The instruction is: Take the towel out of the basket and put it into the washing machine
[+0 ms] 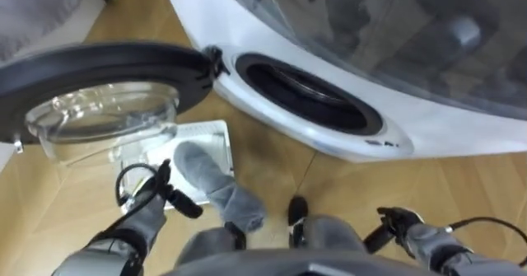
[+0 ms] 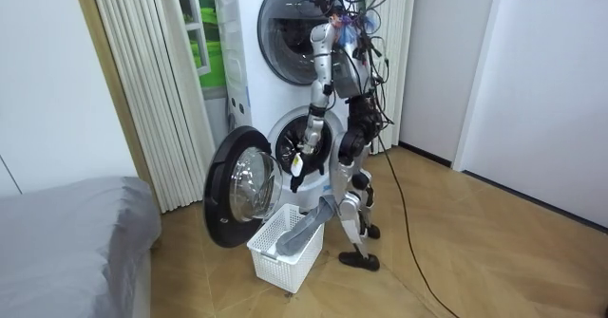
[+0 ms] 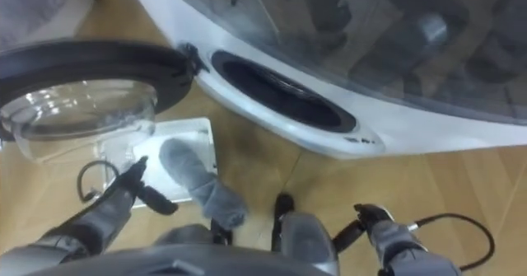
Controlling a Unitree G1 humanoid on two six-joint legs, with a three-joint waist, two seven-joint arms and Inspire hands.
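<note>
- The robot is standing upright on the wooden floor, directly facing the washing machine, which is sitting under a second round-windowed unit.
- The machine's door is hanging fully open to the robot's left, with its clear glass bowl facing sideways. The dark drum opening is lying exposed ahead.
- A white slotted basket is sitting on the floor below the open door, just in front of the robot's feet.
- The grey towel is lying in the basket. One end is draping over the near rim and sticking out toward the robot's leg, above the floor. Neither hand is touching it.
- The left hand is hovering above the basket at about drum height, with its fingers loosely spread and gripping nothing.
- The right hand is hanging low at the robot's right side, over bare floor. I cannot tell whether its fingers are curled or straight.
- In the room view, a grey bed is occupying the lower left corner.
</note>
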